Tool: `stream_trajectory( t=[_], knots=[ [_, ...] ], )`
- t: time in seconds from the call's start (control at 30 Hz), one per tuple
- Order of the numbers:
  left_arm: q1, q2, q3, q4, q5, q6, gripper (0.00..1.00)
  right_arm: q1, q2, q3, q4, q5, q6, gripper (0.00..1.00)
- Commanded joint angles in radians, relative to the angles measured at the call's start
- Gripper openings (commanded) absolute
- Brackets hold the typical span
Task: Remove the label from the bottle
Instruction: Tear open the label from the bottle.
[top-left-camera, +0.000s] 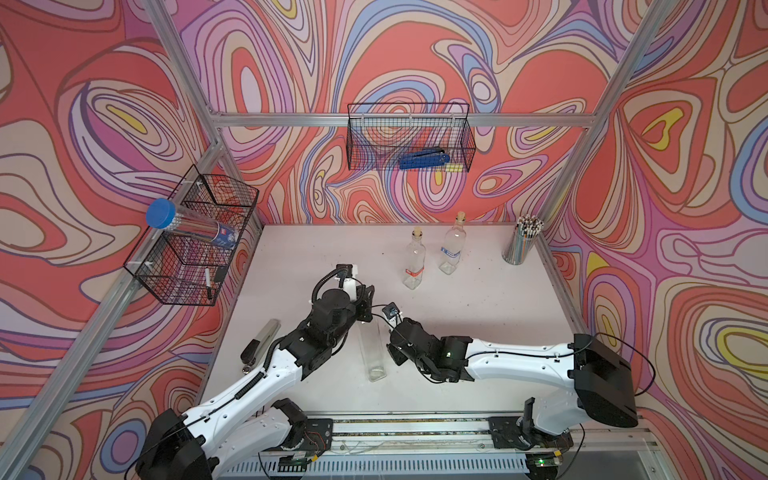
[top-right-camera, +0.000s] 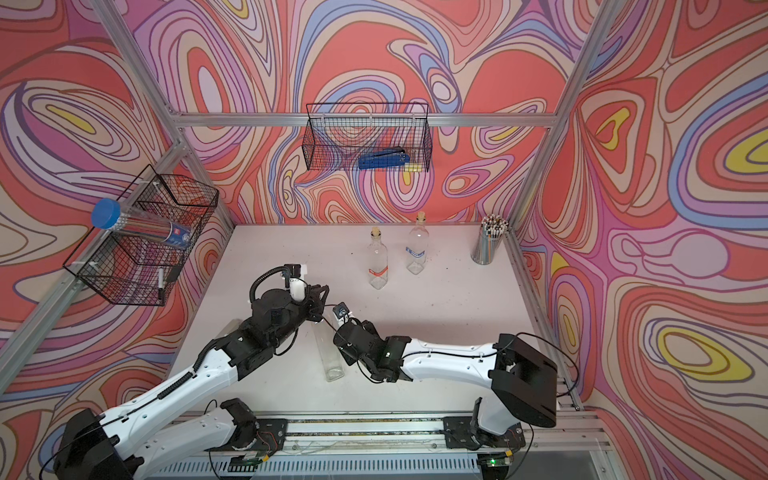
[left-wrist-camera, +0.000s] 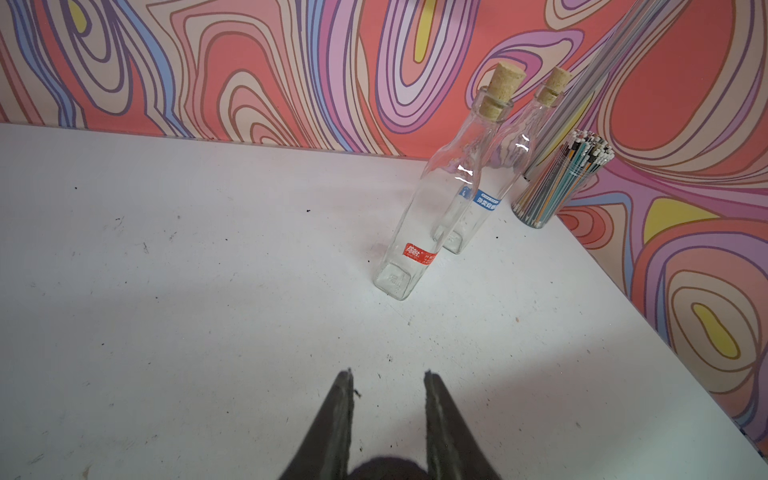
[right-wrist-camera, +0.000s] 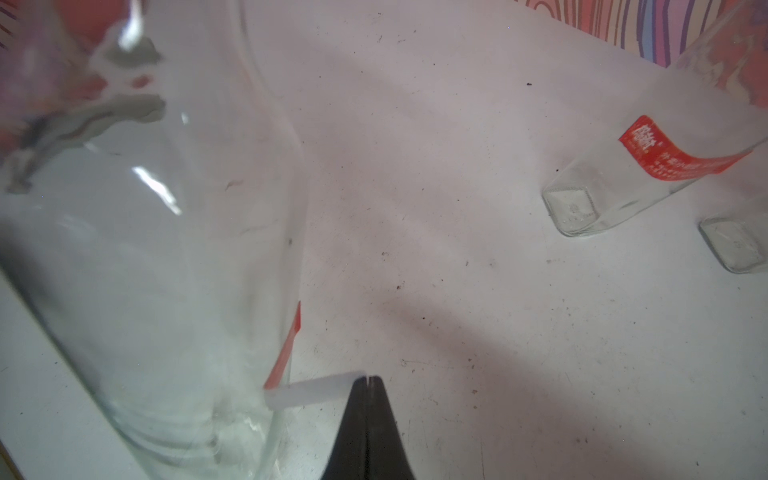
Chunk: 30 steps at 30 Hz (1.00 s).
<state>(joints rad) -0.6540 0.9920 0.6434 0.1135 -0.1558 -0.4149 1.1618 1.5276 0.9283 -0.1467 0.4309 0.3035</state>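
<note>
A clear square bottle (top-left-camera: 372, 353) leans between my two arms, its base off the white table (top-left-camera: 478, 332); both top views show it (top-right-camera: 330, 353). My left gripper (top-left-camera: 365, 309) holds it up near the neck. In the left wrist view the fingertips (left-wrist-camera: 347, 382) stand apart over bare table, and the bottle itself is out of that view. The right wrist view shows the bottle (right-wrist-camera: 145, 270) close up. A red label (right-wrist-camera: 286, 349) is partly peeled from it, its white underside (right-wrist-camera: 311, 390) stretching to my right gripper (right-wrist-camera: 368, 380), which is shut on the strip's end.
Two corked bottles stand further back, one with a red label (top-left-camera: 414, 262) and one with a blue label (top-left-camera: 452, 249). A metal cup of pencils (top-left-camera: 521, 241) sits in the back right corner. A silver and black tool (top-left-camera: 259, 340) lies at the table's left edge. Wire baskets (top-left-camera: 195, 241) hang on the walls.
</note>
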Motion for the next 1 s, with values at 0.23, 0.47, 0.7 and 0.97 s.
stream_trajectory(
  t=[0.23,0.47,0.7,0.97],
  knots=[
    [-0.009,-0.010,-0.034,-0.056,0.009,0.065,0.00,-0.008,-0.003,-0.025,0.013,0.055,-0.001,0.00],
    [-0.009,-0.010,-0.033,-0.058,0.010,0.067,0.00,-0.009,-0.005,-0.022,0.013,0.054,-0.006,0.00],
    [-0.009,-0.005,-0.032,-0.055,0.010,0.064,0.00,-0.010,-0.021,-0.019,0.004,0.011,-0.007,0.00],
    [-0.009,0.007,-0.030,-0.050,0.004,0.062,0.00,-0.010,-0.073,-0.043,0.018,-0.058,-0.004,0.27]
  ],
)
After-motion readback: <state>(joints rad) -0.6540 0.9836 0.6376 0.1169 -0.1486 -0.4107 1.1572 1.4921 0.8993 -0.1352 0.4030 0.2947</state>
